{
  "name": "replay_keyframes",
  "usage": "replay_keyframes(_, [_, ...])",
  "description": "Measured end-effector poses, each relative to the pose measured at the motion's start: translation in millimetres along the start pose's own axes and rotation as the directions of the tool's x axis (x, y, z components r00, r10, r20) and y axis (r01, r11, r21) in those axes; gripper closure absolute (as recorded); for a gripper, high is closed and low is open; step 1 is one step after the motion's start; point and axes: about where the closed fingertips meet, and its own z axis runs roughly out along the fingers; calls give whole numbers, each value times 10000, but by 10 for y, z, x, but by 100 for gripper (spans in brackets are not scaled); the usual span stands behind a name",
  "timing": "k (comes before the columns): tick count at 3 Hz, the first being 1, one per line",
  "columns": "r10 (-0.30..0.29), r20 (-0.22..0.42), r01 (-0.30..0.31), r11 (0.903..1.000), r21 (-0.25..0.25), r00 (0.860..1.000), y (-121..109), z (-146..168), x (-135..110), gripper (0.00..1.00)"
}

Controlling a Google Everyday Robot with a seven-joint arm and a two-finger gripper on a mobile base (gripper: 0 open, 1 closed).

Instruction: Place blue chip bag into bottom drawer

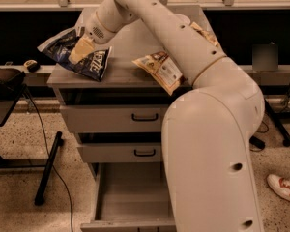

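The blue chip bag lies crumpled at the left end of the grey cabinet top, with one end sticking out past the left edge. My gripper reaches down from the right and rests on the middle of the bag, its tan tip lying over the foil. The bottom drawer is pulled open below, with a plain grey inside and nothing in it. My arm hides the right part of the cabinet and of the drawer.
A larger tan-and-brown chip bag lies on the cabinet top to the right. The two upper drawers with black handles are closed. A black stand and cable are on the floor to the left. A shoe is at the lower right.
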Motion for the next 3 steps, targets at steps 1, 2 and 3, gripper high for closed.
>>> replay_keyframes(1, [-807, -697, 793, 9966, -223, 9943, 143, 59, -100, 65])
replay_keyframes(2, [-1020, -715, 1014, 9948, -122, 9922, 259, -123, -158, 88])
replay_keyframes(3, [-772, 71, 765, 9948, 675, 9970, 412, -655, -163, 100])
